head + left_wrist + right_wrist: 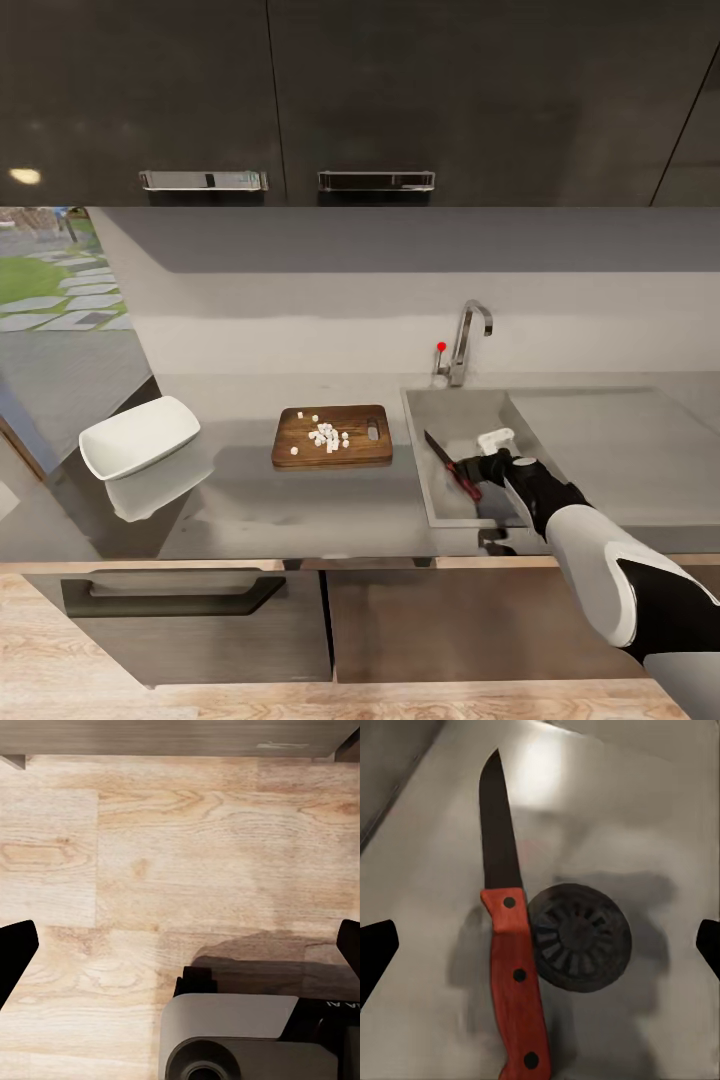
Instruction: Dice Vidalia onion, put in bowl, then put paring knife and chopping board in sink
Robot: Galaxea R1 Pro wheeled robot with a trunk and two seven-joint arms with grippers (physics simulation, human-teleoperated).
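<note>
The paring knife [452, 466], red-orange handle and dark blade, is in the sink [450, 410]. In the right wrist view the paring knife [510, 945] sits beside the round drain [579, 937]. My right gripper [482, 470] hovers over it, open, fingertips [375, 952] wide apart and touching nothing. The chopping board [360, 452] lies on the countertop [250, 500] left of the sink, with white diced onion [327, 436] on it. The white bowl [138, 437] stands further left and looks empty. My left gripper [180, 952] is open over the wooden floor.
A faucet [465, 340] with a red knob rises behind the sink. A drainboard [610, 440] extends right of the basin. Dark wall cabinets [290, 100] hang above. Below the counter is a drawer with a black bar handle [170, 595]. The robot's base [247, 1039] shows beneath the left gripper.
</note>
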